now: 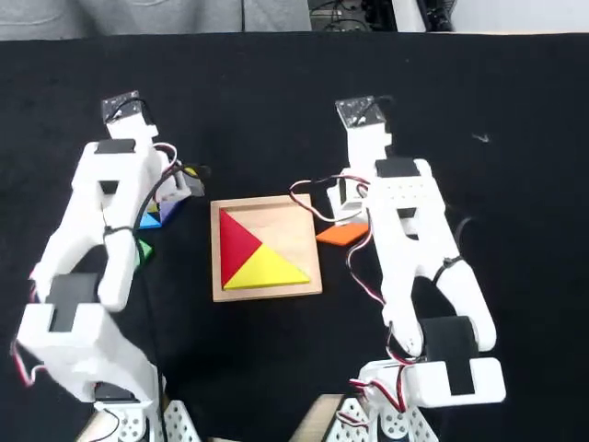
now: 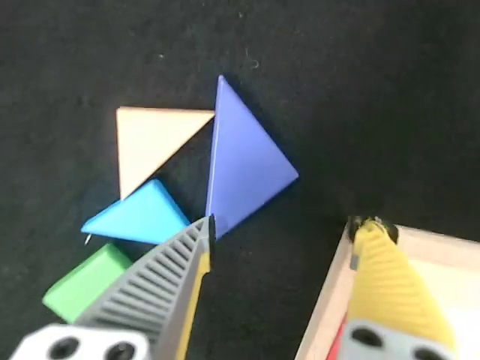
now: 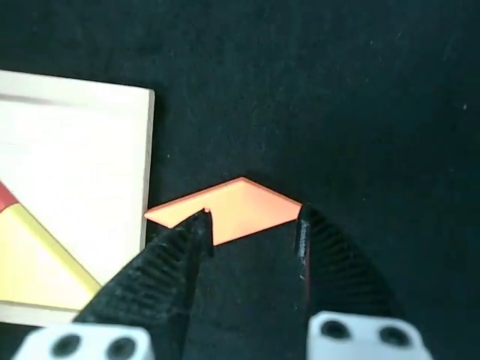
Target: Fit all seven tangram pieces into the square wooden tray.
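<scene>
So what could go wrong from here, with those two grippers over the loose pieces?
Two things, perhaps. The right gripper is open around the thin orange parallelogram, which lies close beside the wooden tray. Closing could skid it against the rim instead of lifting it. The left gripper is open at the dark blue triangle, and the light blue triangle and cream triangle crowd it, so a grab may knock them askew.
</scene>
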Controlling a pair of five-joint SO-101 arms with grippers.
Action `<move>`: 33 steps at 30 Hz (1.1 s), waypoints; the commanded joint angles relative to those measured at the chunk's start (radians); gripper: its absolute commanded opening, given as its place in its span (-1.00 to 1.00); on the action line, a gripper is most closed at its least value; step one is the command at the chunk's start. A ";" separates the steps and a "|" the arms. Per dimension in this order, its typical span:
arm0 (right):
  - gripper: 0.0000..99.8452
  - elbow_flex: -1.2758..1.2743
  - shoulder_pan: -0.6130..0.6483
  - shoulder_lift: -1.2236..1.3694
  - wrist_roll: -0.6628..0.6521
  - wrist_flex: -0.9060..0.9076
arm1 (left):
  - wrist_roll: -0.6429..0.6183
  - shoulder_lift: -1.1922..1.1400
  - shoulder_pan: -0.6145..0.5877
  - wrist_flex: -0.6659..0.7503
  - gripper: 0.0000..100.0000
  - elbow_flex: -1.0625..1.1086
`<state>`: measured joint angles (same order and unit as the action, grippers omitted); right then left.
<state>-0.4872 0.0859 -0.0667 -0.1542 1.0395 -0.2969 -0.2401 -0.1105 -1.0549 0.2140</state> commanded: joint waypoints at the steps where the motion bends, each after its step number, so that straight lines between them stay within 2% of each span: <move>1: -0.63 -0.008 0.005 -0.047 0.008 -0.020 | -0.023 -0.051 -0.008 0.021 -0.40 -0.097; 7: -0.63 -0.028 0.005 -0.047 0.008 -0.054 | -0.015 -0.087 -0.048 0.021 -0.40 -0.136; 13: -0.63 -0.028 0.005 -0.047 0.009 -0.051 | -0.011 -0.155 -0.059 0.110 -0.47 -0.136; 17: -0.63 -0.030 0.005 -0.047 0.009 -0.051 | 0.015 -0.163 -0.050 0.121 -0.49 -0.139; 25: -0.63 -0.044 0.005 -0.047 0.006 -0.054 | 0.023 -0.172 -0.058 0.121 -0.49 -0.168; 33: -0.63 -0.044 0.005 -0.047 0.008 -0.052 | 0.133 -0.186 -0.048 0.060 -0.49 -0.176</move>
<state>-0.5347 0.0859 -0.0667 -0.1511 0.9996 -0.2186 -0.4212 -0.1611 -0.9597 0.0974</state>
